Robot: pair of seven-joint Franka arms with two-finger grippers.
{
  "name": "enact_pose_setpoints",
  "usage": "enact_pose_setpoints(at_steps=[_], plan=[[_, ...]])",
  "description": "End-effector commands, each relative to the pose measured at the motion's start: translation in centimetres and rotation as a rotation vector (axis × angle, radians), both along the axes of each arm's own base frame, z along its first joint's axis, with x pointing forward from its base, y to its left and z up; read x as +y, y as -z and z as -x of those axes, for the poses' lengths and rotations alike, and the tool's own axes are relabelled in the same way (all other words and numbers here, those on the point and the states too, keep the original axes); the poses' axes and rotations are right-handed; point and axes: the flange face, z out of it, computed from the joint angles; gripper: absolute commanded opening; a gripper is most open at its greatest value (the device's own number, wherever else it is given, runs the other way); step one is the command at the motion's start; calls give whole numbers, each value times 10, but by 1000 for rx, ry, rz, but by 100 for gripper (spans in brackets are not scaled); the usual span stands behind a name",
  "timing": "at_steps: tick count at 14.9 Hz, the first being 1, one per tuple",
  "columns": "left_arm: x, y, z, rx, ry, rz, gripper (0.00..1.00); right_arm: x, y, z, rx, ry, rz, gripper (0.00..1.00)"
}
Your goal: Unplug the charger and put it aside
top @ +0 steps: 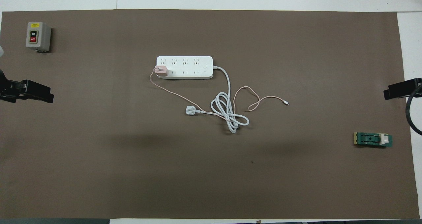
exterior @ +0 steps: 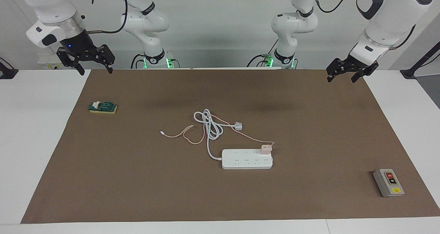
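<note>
Charger (exterior: 266, 148): a small pink cube plugged into the strip (exterior: 247, 159), in the end socket toward the left arm's end of the table and on the row nearer the robots. It is not yet unplugged.

Pink cable (exterior: 192, 134): it leaves the charger, runs toward the robots past the white plug (exterior: 238, 126), crosses the coiled white cord (exterior: 209, 125) and ends loose on the mat (exterior: 137, 192) toward the right arm's end.

Risk, strip lifting: the strip lies free on the mat, so a straight pull on the charger would likely drag or lift the whole strip instead of freeing the pins (unless the second arm pins it down).

Risk, cable snag: the pink cable lies tangled with the white cord; carrying the charger aside could tow the cord and plug along, or tug the strip.

Risk, slip: the charger is small and smooth-looking, so an off-centre pinch could pop off it.

Risk, bystanders: the grey switch box (exterior: 388, 182) and the green part (exterior: 103, 107) sit well apart from the strip and look unlikely to be disturbed.

Left gripper (exterior: 343, 75): fingers spread, holding nothing, touching nothing, hanging over the mat's edge at its own end.

Right gripper (exterior: 94, 66): fingers spread, empty, over the mat's edge at its end; waiting.
</note>
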Motion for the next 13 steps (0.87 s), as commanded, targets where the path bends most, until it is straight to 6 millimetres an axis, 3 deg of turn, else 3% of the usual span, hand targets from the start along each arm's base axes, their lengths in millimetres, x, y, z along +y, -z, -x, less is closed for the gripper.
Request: enact_pose_setpoints(at_steps=[1,7,9,13], plan=[[3,-6,4,-15,6,-9,100,-1,0,7,2,24,-17,100],[0,-5,5,-16,14,-12,100,-6,-2,5,-10,35,-16,100],[10,-5,5,-16,-5,-10,100,-6,-3,7,-7,29,-16,100],[13,-6,0,-21,-8,-20,100,-6,-1,7,-4,34,-17,100]])
